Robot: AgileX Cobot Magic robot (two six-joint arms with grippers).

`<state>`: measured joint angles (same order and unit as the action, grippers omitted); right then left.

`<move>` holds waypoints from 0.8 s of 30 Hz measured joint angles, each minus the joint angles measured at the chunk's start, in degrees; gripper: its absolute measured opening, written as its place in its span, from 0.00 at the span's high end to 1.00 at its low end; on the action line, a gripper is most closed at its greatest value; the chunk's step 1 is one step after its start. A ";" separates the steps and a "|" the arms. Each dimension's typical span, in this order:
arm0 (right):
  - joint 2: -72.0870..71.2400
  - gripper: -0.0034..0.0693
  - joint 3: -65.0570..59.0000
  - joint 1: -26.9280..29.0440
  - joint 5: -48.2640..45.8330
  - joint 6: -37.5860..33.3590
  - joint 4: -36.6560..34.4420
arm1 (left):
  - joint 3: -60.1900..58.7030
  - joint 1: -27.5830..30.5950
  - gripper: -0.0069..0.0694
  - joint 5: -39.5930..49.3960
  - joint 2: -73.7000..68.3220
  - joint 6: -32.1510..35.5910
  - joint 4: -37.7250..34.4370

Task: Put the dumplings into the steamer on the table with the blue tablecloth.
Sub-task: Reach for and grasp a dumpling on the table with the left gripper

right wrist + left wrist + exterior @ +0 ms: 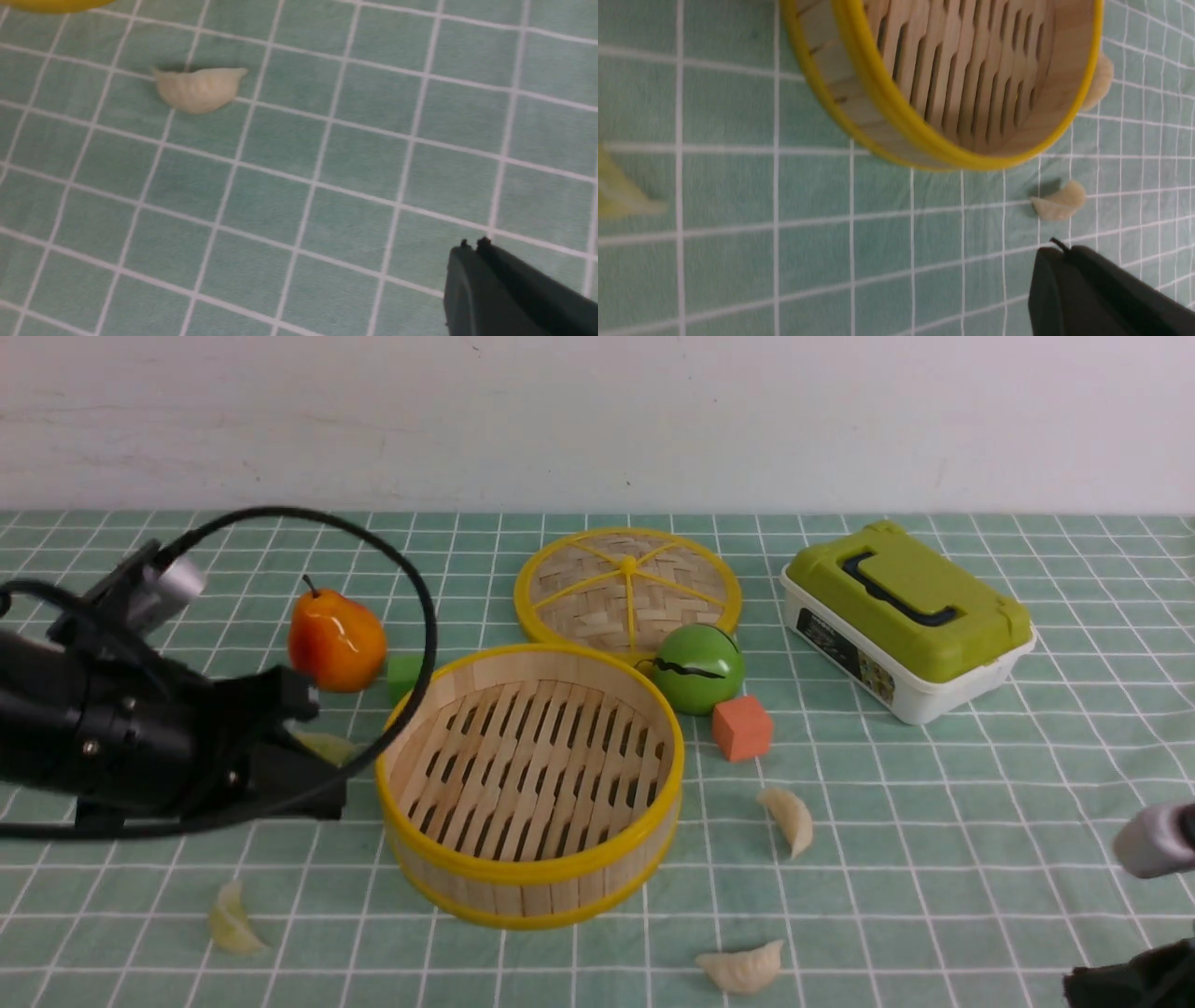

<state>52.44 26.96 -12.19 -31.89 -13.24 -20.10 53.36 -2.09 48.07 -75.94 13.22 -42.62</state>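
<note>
We see the left gripper (1066, 254) with its fingers pressed together, gripping nothing. One yellow-green dumpling (233, 922) lies on the blue tablecloth (934, 821) on the robot's side of those fingers, and a second yellow-green dumpling (329, 745) shows partly beside them. Just past their tips stands the steamer (532, 896), with all four dumplings outside it. Beyond it one white dumpling (789, 817) and another white dumpling (744, 968) lie between the steamer and the right gripper (473, 247), whose fingers also meet, well apart from both.
</note>
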 joint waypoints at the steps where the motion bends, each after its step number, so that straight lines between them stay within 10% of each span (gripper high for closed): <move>1: 0.87 0.96 0.00 -1.07 0.15 -2.07 -1.91 | 3.61 -1.13 0.93 -1.40 -2.64 -1.13 3.15; 12: 1.38 0.95 0.00 -3.80 0.34 -6.67 -4.78 | 23.86 -10.72 0.88 -5.25 -24.55 -41.05 46.18; 24: 1.38 0.95 0.00 -3.80 0.97 -6.85 -4.95 | 33.47 -7.60 0.24 -7.38 -42.55 -65.14 54.62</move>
<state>53.82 26.96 -16.00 -30.93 -20.09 -25.05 86.84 -9.69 40.69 -118.49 -51.92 12.00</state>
